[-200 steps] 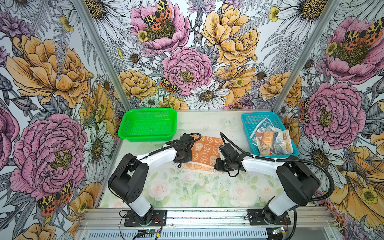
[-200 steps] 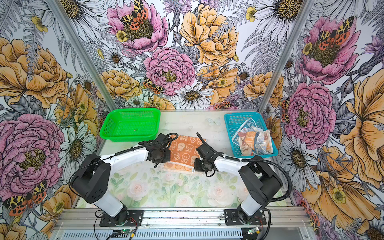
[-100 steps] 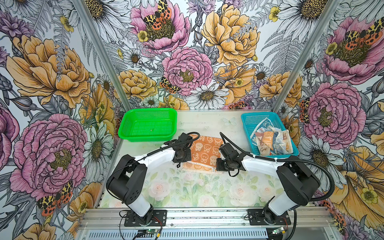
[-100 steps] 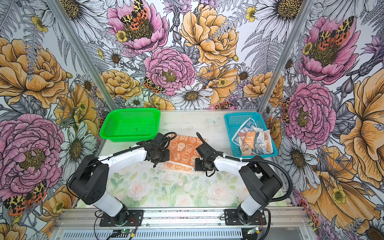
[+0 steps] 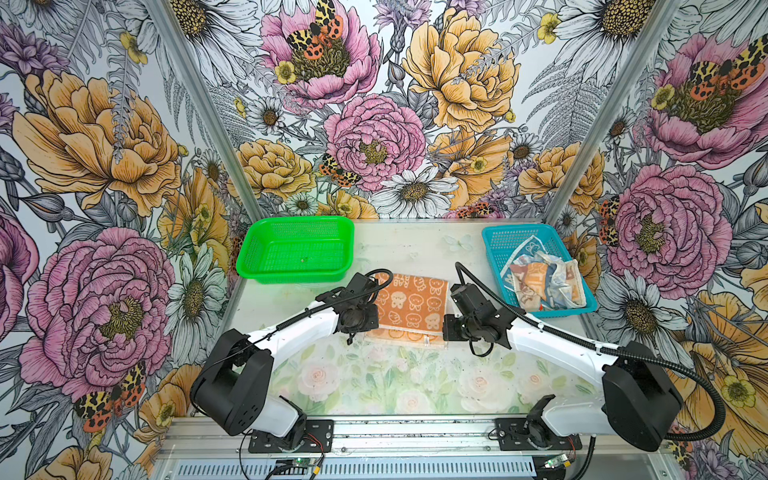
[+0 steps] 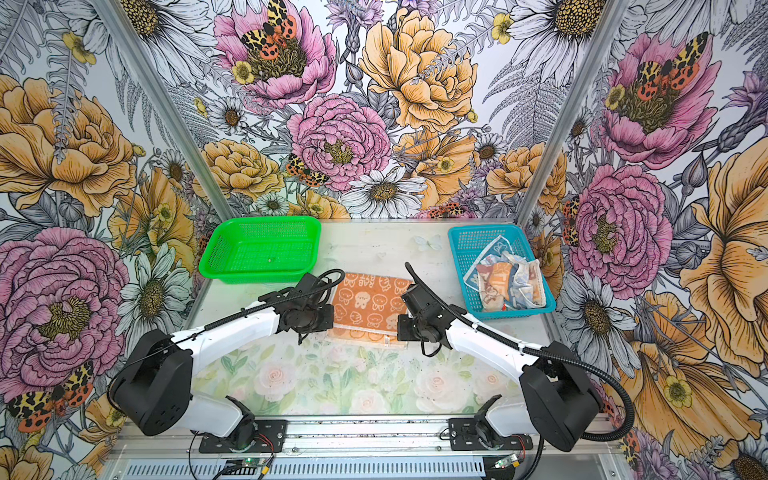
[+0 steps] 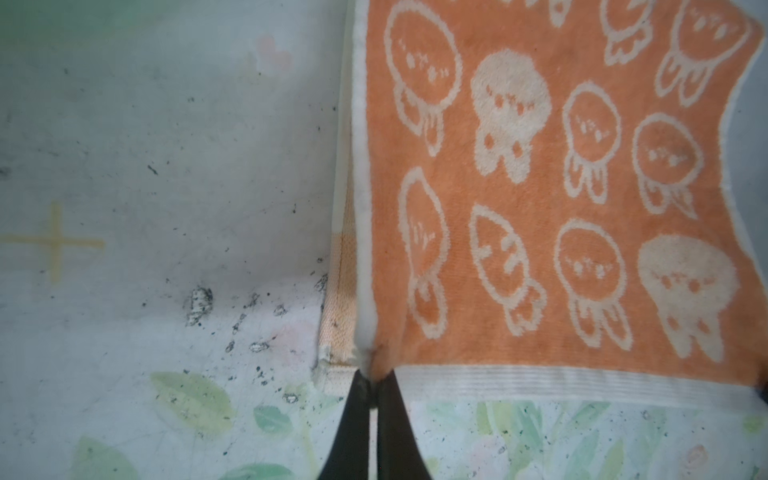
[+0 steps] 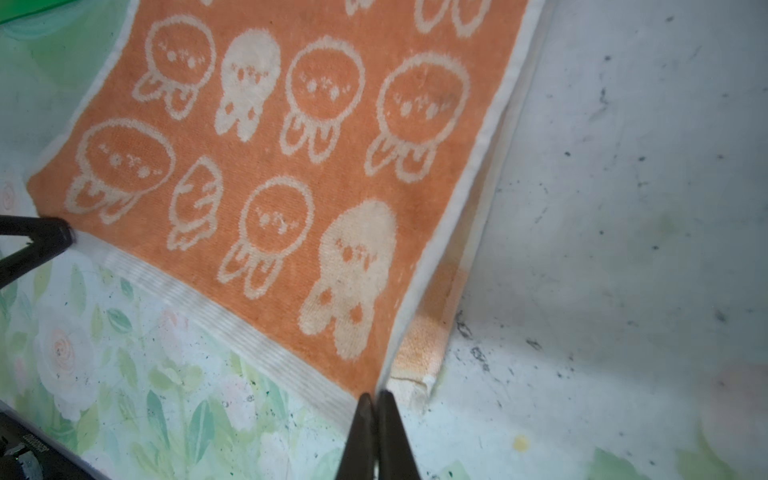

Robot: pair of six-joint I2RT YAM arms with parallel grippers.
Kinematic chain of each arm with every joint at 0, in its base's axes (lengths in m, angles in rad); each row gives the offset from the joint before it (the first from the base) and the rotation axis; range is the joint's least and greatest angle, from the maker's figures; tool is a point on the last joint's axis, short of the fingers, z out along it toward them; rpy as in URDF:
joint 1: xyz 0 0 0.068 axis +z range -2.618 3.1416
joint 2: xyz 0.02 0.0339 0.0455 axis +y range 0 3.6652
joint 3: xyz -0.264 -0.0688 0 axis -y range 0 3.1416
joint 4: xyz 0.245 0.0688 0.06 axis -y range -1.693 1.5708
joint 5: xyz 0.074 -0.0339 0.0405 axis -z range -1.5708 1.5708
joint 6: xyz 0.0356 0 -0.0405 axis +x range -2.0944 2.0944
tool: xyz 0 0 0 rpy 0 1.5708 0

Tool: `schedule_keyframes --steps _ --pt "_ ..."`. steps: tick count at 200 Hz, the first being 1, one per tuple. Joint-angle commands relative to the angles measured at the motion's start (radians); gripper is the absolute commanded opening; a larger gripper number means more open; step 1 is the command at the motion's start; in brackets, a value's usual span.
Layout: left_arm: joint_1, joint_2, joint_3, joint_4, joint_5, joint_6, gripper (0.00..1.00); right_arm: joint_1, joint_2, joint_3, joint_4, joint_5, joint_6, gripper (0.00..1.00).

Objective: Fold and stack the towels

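Note:
An orange towel (image 5: 409, 301) (image 6: 370, 301) with white rabbits lies doubled over in the middle of the table. In the left wrist view my left gripper (image 7: 372, 376) is shut on the near left corner of the towel's (image 7: 540, 187) upper layer. In the right wrist view my right gripper (image 8: 376, 397) is shut on the near right corner of the same layer (image 8: 291, 166), with the lower layer peeking out beside it. Both top views show the left gripper (image 5: 369, 330) (image 6: 330, 328) and the right gripper (image 5: 444, 332) (image 6: 399, 330) at those corners. Crumpled towels (image 5: 544, 282) (image 6: 507, 282) lie in the blue basket.
A green basket (image 5: 249, 259) (image 6: 212, 259) stands at the back left, just behind the left wrist. The blue basket (image 5: 492, 253) (image 6: 457, 253) stands at the back right. Flowered walls close in the table on three sides.
My right gripper has closed on the towel's near right corner. The left gripper has kept its grip, and both arms have swung their elbows outward.

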Motion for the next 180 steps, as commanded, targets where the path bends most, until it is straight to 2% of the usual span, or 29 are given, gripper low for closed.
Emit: schedule_keyframes --steps 1,61,140,163,180 --pt "-0.018 -0.029 -0.035 0.011 0.009 -0.032 0.00 0.005 -0.023 -0.044 -0.026 0.025 0.003 0.00" --pt "-0.046 0.018 -0.087 0.062 0.013 -0.054 0.00 0.009 0.002 -0.113 0.033 0.018 0.025 0.00" --pt "-0.060 0.065 -0.086 0.073 -0.001 -0.050 0.00 0.030 0.100 -0.105 0.089 0.021 0.032 0.00" --pt "-0.062 0.066 -0.086 0.070 -0.004 -0.055 0.00 0.036 0.109 -0.099 0.088 0.024 0.031 0.04" --pt "-0.062 0.062 -0.083 0.064 -0.006 -0.055 0.17 0.038 0.104 -0.098 0.088 0.023 0.032 0.11"
